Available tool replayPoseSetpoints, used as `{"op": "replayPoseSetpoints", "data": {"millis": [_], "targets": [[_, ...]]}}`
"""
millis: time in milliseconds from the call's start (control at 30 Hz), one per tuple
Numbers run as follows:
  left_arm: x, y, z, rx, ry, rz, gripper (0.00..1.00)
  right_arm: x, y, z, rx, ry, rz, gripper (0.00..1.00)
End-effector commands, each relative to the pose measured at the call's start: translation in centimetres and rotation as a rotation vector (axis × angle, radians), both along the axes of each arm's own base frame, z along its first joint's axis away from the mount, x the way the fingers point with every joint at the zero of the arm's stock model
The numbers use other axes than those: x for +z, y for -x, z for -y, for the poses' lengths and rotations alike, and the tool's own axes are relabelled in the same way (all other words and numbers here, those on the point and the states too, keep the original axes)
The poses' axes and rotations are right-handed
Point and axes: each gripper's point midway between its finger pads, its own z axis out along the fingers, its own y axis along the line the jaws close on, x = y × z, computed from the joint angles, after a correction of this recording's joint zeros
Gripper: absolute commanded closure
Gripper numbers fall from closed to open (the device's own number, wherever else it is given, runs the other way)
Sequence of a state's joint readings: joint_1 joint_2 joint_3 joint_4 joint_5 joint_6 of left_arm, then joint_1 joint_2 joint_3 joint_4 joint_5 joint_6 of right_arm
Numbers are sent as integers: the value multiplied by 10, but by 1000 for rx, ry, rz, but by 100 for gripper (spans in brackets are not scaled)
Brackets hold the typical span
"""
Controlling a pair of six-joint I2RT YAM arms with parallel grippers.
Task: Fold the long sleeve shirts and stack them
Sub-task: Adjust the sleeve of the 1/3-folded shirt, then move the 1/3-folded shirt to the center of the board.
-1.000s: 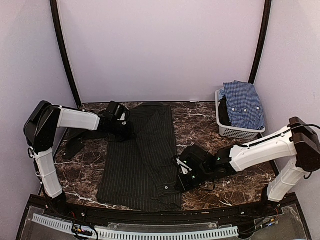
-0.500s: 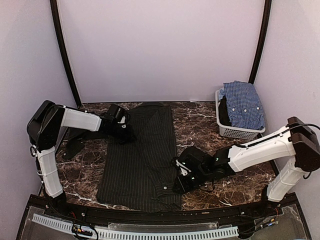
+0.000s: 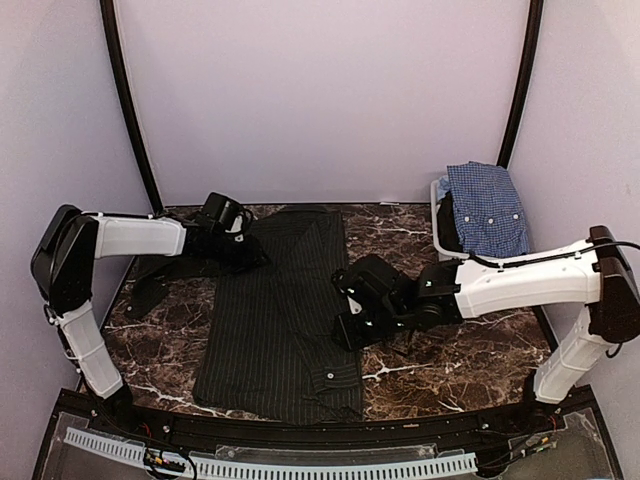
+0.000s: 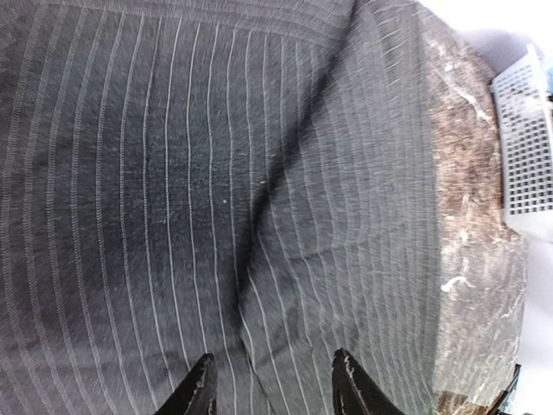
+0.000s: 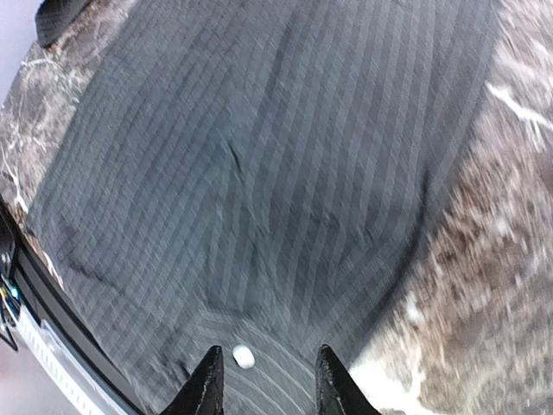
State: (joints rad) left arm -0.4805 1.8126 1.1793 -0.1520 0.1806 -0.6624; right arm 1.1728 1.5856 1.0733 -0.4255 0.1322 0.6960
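My left tool (image 4: 273, 356) is open. Its two fingers stand apart over the black striped shirt (image 3: 285, 320), near the far left part of it. There is only cloth under them. I cannot tell if they touch the cloth.

My right tool (image 5: 269, 350) is open too. It hangs over the right edge of the same shirt, about half way down. A little white button (image 5: 244, 355) shows on the cloth, right between its fingers.

The black striped shirt lies spread out on the dark stone worktop (image 3: 450, 350), in the middle and a bit to the left. Its near end almost reaches the front edge. One sleeve (image 3: 150, 285) sticks out on the left side.

The blue check shirt (image 3: 487, 205) is not on the worktop. It lies on top of the white basket (image 3: 475, 263) in the far right corner, well apart from the black striped shirt. A dark thing (image 3: 450, 222) sits in the basket beside it, but I cannot tell what it is.
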Motion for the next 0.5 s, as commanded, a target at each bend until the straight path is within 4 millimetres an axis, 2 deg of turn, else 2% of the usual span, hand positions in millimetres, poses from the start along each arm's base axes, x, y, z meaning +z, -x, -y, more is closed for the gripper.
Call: {"op": "replayPoseSetpoints", "data": {"millis": [0, 100, 133, 233, 267, 367, 467], "targets": [[23, 17, -19, 7, -27, 51, 56, 4, -22, -29, 4, -19, 68, 66], [16, 29, -29, 9, -50, 39, 56, 4, -41, -49, -1, -49, 82, 66], [19, 31, -32, 13, -49, 45, 56, 3, -49, -54, -6, -55, 87, 67], [11, 43, -43, 29, -61, 26, 56, -6, -71, -58, -36, -69, 89, 67], [13, 45, -46, 33, -59, 32, 56, -12, -78, -57, -47, -68, 85, 67], [3, 53, -60, 54, -76, 14, 56, -34, -97, -46, -90, -71, 61, 67], [-4, 57, -64, 58, -84, 0, 56, -60, -104, -34, -118, -67, 19, 67]]}}
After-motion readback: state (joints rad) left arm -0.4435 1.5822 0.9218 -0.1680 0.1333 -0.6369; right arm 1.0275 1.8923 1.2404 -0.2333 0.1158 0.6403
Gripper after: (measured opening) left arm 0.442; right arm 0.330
